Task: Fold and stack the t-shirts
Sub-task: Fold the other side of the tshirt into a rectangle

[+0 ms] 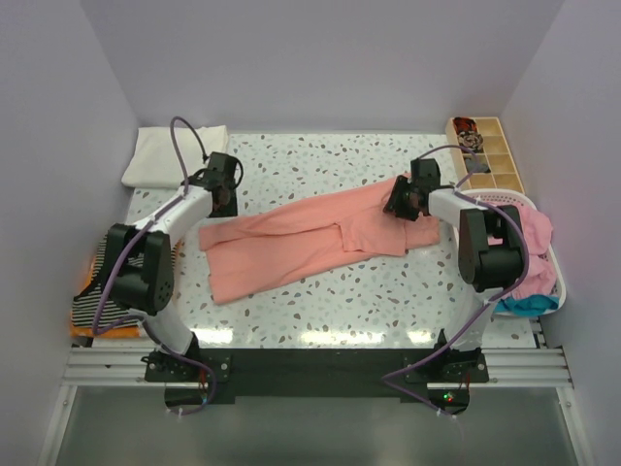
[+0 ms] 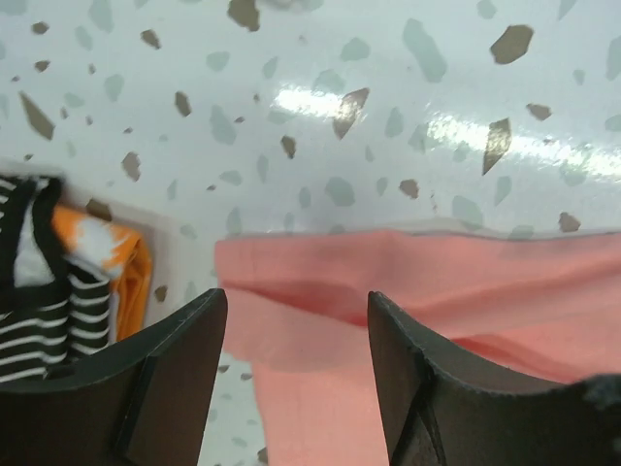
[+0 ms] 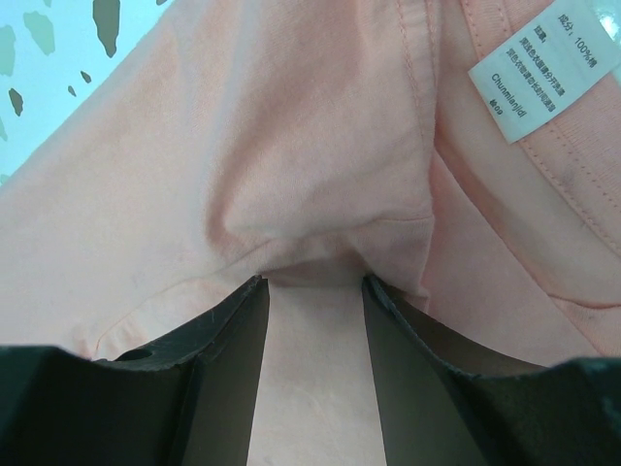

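Note:
A salmon-pink t-shirt (image 1: 291,248) lies stretched out diagonally across the speckled table, roughly flattened with folds. My left gripper (image 1: 225,202) is open just above the shirt's left end; in the left wrist view its fingers (image 2: 296,296) straddle the shirt's edge (image 2: 437,282) without gripping it. My right gripper (image 1: 396,206) is at the shirt's right end. In the right wrist view its fingers (image 3: 313,280) are apart and low on the cloth (image 3: 291,146), with fabric bunched at the tips. The white neck label (image 3: 543,73) lies to the upper right.
A folded white cloth (image 1: 165,155) lies at the back left. A striped tee on an orange one (image 1: 97,291) sits at the left edge, also in the left wrist view (image 2: 39,291). A white basket (image 1: 555,282) at right holds pink and teal garments. A wooden compartment tray (image 1: 490,155) stands back right.

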Robot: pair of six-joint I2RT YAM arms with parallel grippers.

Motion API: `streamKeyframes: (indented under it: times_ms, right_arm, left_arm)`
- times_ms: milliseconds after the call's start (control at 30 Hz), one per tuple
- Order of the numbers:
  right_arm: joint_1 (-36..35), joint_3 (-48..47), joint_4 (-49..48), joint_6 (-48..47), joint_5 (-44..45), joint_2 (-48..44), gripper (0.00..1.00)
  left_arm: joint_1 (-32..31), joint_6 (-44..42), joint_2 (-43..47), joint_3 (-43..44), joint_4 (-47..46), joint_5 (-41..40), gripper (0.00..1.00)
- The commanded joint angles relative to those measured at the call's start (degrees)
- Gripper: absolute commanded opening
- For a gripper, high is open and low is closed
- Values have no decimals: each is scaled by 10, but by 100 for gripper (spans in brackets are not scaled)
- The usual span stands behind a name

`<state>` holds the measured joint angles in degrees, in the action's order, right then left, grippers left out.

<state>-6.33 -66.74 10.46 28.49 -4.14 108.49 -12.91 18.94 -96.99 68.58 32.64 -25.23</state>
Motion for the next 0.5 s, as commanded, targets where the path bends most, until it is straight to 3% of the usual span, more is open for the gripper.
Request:
streamKeyframes:
  times_ms: [0,467]
  right_arm:
    - [-1,6,42,-14,6,41,49]
    - [-1,1,46,-14,5,51,49]
  left_arm:
    - [-1,3,-55,21,-60,41,64]
    - [-1,-3,-10,-69,-40,119,57]
